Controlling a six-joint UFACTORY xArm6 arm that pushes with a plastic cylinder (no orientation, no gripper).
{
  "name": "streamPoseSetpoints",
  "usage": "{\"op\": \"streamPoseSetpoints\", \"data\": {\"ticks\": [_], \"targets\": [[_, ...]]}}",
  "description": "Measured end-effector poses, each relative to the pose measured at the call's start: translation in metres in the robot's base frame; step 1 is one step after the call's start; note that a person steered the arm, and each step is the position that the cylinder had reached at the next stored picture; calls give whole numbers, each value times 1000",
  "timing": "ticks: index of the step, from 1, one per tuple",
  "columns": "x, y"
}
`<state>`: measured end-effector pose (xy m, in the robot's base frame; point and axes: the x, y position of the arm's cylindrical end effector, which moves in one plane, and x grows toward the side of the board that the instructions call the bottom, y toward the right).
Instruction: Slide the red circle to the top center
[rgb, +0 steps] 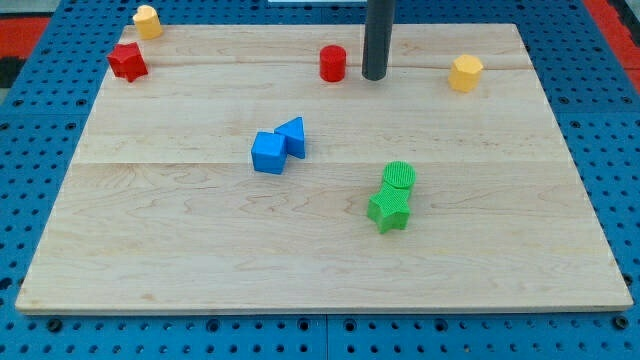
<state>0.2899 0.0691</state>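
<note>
Red circle (333, 63), likely light, stiff and prone to roll off-line, sits just left of my tip (374, 77), apart; push its side squarely.

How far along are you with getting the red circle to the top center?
Nearly done, it looks like: the red circle already sits near the board's top edge, roughly mid-width, perhaps slightly toward the view's right. In hand: my tip stands just to its right, with a small gap. Left: at most a slight nudge toward the view's top. The other blocks lie well away.
</note>
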Motion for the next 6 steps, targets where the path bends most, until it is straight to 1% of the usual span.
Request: {"op": "streamPoseSetpoints", "data": {"ticks": [1, 2, 3, 4, 5, 6], "targets": [[8, -20], [-7, -72], [-58, -109], [-68, -93], [-54, -60], [-24, -76]]}}
